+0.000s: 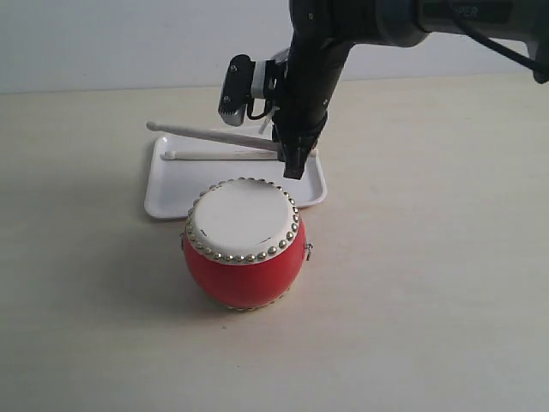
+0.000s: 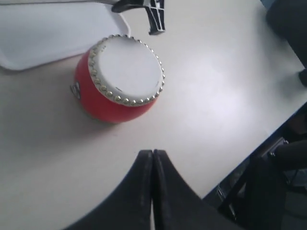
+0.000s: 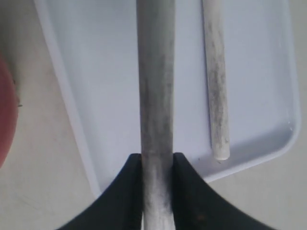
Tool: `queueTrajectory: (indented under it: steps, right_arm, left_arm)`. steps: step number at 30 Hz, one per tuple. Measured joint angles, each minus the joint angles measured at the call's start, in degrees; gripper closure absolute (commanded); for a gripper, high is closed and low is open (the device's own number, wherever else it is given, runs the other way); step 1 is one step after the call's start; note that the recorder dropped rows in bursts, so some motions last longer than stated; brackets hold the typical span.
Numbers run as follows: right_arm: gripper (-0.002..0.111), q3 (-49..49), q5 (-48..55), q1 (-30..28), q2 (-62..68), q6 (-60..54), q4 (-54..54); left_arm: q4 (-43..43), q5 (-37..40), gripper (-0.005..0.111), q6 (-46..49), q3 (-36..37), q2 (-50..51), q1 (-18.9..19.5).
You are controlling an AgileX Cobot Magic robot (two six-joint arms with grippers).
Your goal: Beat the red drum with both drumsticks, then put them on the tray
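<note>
Pale wood is seen in the held drumstick (image 3: 154, 96), clamped by the right gripper (image 3: 157, 160) above the white tray (image 1: 165, 196), where the second drumstick (image 1: 223, 155) lies alone. It should be lowered level and parallel beside that one before being released. The left gripper (image 2: 152, 155) is pressed shut on nothing, well away from the red drum (image 1: 244, 275), which is stood just in front of the tray.

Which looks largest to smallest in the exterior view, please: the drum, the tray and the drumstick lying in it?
1. Drum and tray: too close to rank, since the nearer drum hides part of the tray.
2. Drumstick in the tray: clearly smallest.
</note>
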Motion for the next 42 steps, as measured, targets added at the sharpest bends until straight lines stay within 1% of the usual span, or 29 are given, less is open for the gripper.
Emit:
queueTrajectory:
  steps: [4, 7, 14, 31, 34, 42]
  right_arm:
    - [0.108, 0.0, -2.6, 0.0, 0.9, -0.1, 0.0]
    - [0.108, 0.0, -4.0, 0.0, 1.5, -0.2, 0.0]
    - [0.108, 0.0, -4.8, 0.0, 3.8, -1.4, 0.0]
    - [0.108, 0.0, -5.0, 0.0, 6.9, -1.4, 0.0]
    - [0.103, 0.0, -5.0, 0.0, 6.8, -1.4, 0.0]
    - [0.083, 0.0, -5.3, -0.3, 6.8, -1.4, -0.3]
  left_arm:
    - [1.7, 0.0, 0.107, -0.2, 2.9, -0.1, -3.5]
    - [2.3, 0.0, 0.107, -0.3, 5.5, -0.1, -4.7]
    - [2.7, 0.0, 0.107, -0.3, 8.0, -0.1, -4.9]
    - [2.7, 0.0, 0.107, -0.3, 8.3, -0.1, -4.9]
    - [2.7, 0.0, 0.107, -0.3, 8.3, -0.1, -4.9]
    - [2.7, 0.0, 0.107, -0.3, 8.3, -0.1, -4.9]
